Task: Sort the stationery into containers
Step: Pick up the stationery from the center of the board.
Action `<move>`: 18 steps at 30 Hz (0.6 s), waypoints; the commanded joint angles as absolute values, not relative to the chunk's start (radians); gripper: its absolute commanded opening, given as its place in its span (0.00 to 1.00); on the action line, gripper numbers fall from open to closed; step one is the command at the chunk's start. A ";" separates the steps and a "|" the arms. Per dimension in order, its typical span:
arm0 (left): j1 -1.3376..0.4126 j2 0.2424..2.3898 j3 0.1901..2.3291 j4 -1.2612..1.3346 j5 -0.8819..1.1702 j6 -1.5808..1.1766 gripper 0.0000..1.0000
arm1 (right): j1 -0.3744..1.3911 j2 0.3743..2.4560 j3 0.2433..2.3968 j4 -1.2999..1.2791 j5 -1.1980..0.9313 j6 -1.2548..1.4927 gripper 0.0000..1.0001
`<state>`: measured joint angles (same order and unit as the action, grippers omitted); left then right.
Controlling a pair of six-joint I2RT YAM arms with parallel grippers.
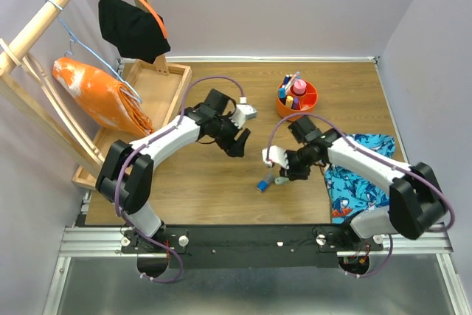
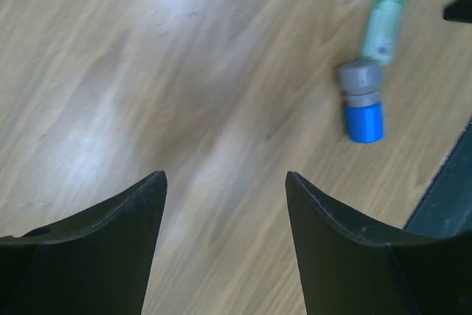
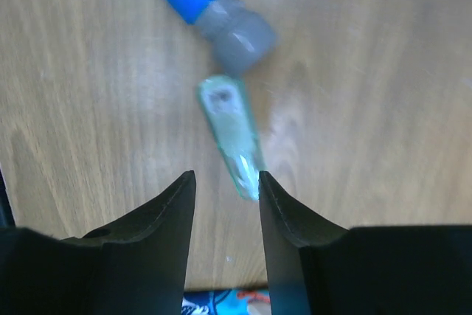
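Observation:
A short blue and grey thing and a clear green one lie on the wooden table. In the right wrist view the green thing points one end between my jaws and lies below the right finger. My right gripper [image 1: 289, 175] [image 3: 226, 176] is open, low over that end. My left gripper [image 1: 237, 145] [image 2: 225, 178] is open and empty above bare table, left of both things [image 2: 372, 71]. The round orange pot [image 1: 284, 111] stands at the back and holds several markers and pens.
A blue patterned cloth [image 1: 361, 178] lies under the right arm; its edge shows in the right wrist view [image 3: 221, 304]. A light-wood tray [image 1: 158, 90] sits at the back left under a wooden rack with hangers, an orange cloth [image 1: 96, 90] and a black cloth [image 1: 133, 27].

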<state>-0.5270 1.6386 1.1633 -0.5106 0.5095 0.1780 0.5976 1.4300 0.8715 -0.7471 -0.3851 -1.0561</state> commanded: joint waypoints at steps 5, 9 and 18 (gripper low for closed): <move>-0.791 1.767 1.420 -0.574 0.348 0.164 0.73 | 0.353 1.134 0.991 -0.528 -0.312 -0.481 0.52; -0.897 1.886 1.554 -0.641 0.304 0.173 0.72 | 0.318 1.023 0.988 -0.408 -0.022 -0.234 0.55; -1.031 2.020 1.643 -0.699 0.226 0.186 0.69 | 0.190 0.971 1.040 -0.394 0.307 0.072 0.72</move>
